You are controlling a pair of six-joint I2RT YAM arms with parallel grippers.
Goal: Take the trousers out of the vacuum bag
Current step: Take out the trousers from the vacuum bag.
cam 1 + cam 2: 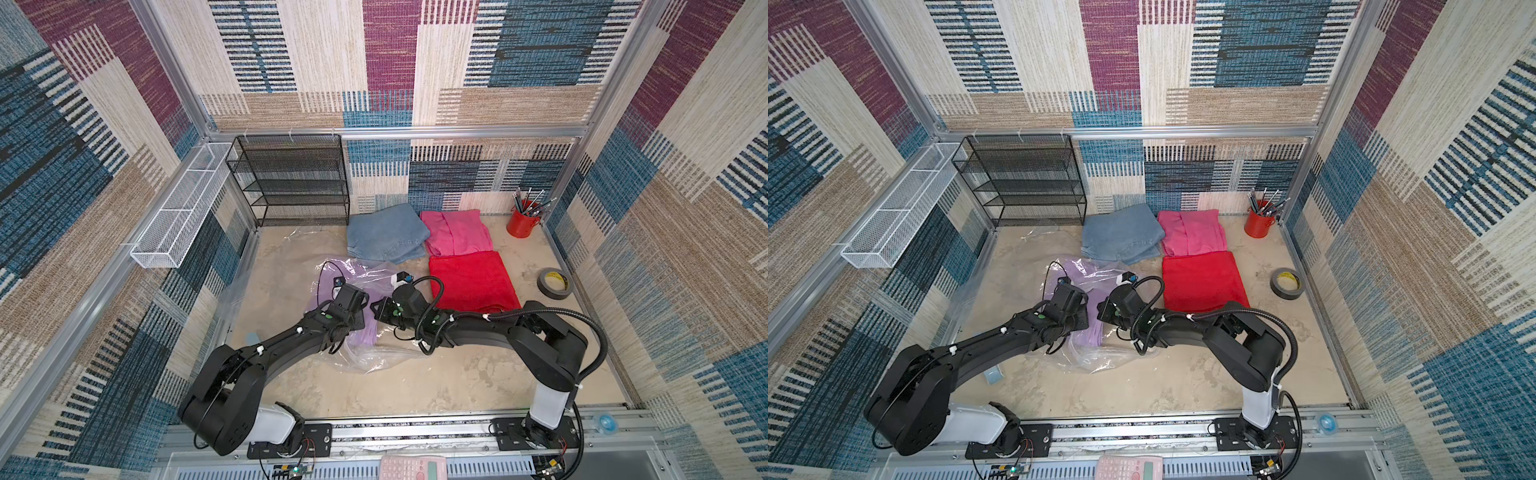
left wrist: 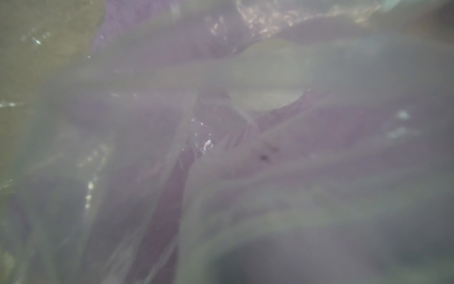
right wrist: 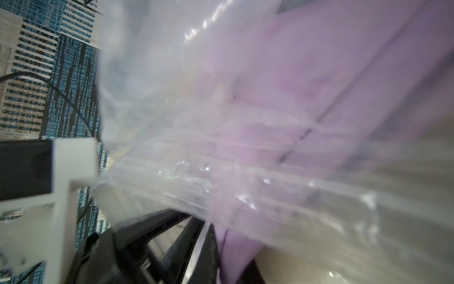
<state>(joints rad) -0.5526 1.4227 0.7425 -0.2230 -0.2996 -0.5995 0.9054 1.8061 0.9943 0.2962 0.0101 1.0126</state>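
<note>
the left gripper (image 1: 353,301) and right gripper (image 1: 379,311) are sitting with jaws closed at the vacuum bag (image 1: 376,360) on the worktop (image 1: 457,382), can't tell what they're pinching. the lilac trousers (image 1: 365,337) are lying inside it; denim pair (image 1: 386,239), pink pair (image 1: 455,237) and red pair (image 1: 471,286) are lying outside.

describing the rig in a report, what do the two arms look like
The left arm and right arm are matte black with rounded joint housings and a white base segment each. Small green dots mark the wrists. A ribbed black hose runs along the right arm; white ties dot both arms.
</note>
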